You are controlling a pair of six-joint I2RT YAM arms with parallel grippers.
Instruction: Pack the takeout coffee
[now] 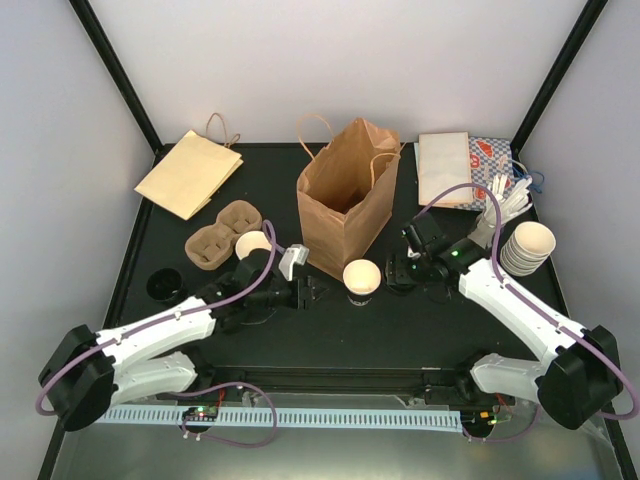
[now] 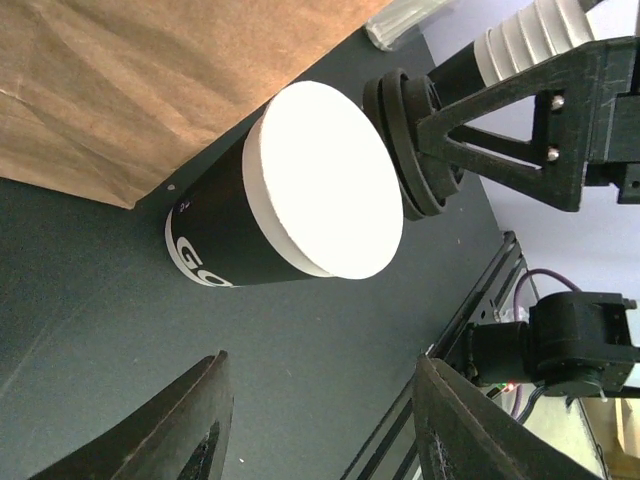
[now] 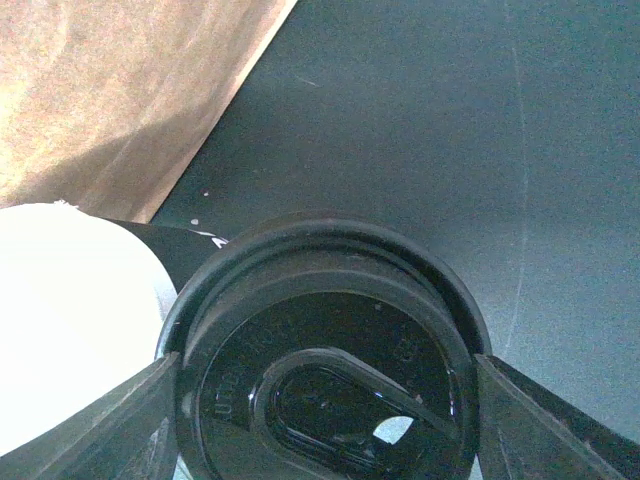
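The takeout coffee cup [image 1: 361, 278] stands open in front of the brown paper bag [image 1: 345, 195]. Its side is black with white print, its rim white, its inside cream. It also shows in the left wrist view [image 2: 290, 200] and at the left of the right wrist view [image 3: 70, 320]. My right gripper [image 1: 402, 270] is part open around a black plastic lid [image 3: 325, 340], held just right of the cup's rim; the lid also shows in the left wrist view [image 2: 405, 140]. My left gripper [image 1: 316, 291] is open and empty, just left of the cup, jaws about half apart [image 2: 325, 420].
A brown cup carrier [image 1: 215, 238] lies at the left with another cream cup [image 1: 253, 244] at its right end. A flat paper bag [image 1: 188, 172], black lids [image 1: 164, 284], a stack of cups [image 1: 527, 247], napkins [image 1: 445, 165] and white cutlery [image 1: 500, 205] ring the table.
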